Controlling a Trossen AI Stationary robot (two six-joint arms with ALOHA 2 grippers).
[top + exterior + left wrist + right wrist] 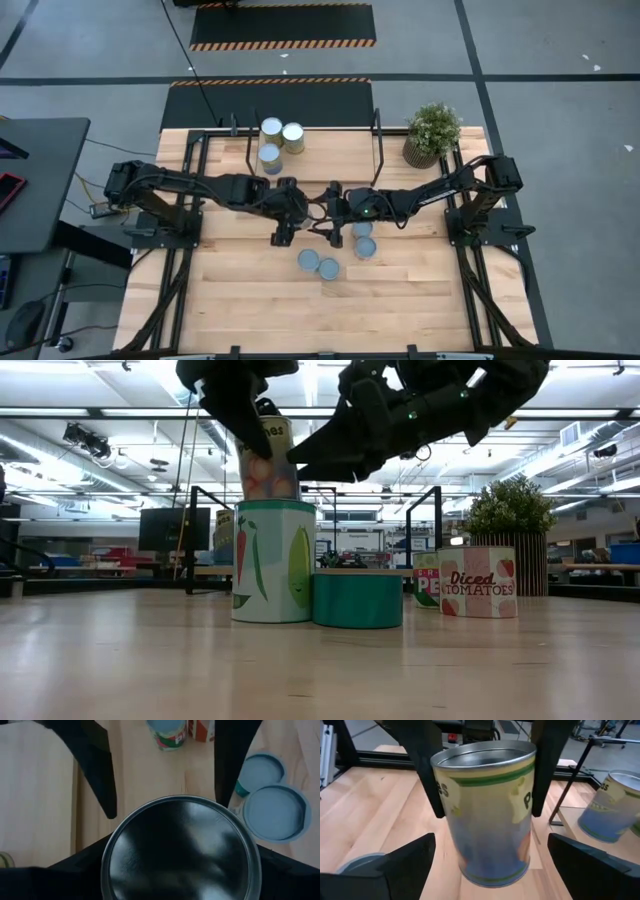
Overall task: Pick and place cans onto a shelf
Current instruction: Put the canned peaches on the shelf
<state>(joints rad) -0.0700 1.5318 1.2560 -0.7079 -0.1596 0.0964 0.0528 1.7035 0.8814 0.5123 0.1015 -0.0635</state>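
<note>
The left end effector point(283, 232) grips a tall can point(487, 810) above the light wooden desk point(240, 310). Facing it, the right end effector point(333, 232) stands wide apart beside that can. Three cans point(272, 142) stand on the shelf point(330, 145); beyond lies a grey floor with hazard-striped mats point(283, 24).

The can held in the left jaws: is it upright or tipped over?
Upright. The held can hangs with vertical sides between the left gripper's jaws, its round end facing the left wrist camera.
</note>
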